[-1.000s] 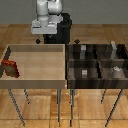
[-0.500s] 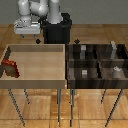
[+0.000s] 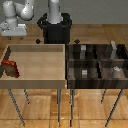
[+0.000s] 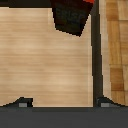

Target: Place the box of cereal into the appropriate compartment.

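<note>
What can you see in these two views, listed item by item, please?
box of cereal: one, red and orange-brown, leaning at the light tray's end on the exterior view's left; untouched.
light-wood tray: one, pale, on thin legs.
dark wooden bin: one, dark brown, four cells, beside the tray on the exterior view's right.
small grey blocks: several, inside the bin's cells.
wooden floor: light brown planks.
robot base: one, black, behind the tray.
gripper: one, white-grey, above the tray's far corner; jaw state unclear.
</note>
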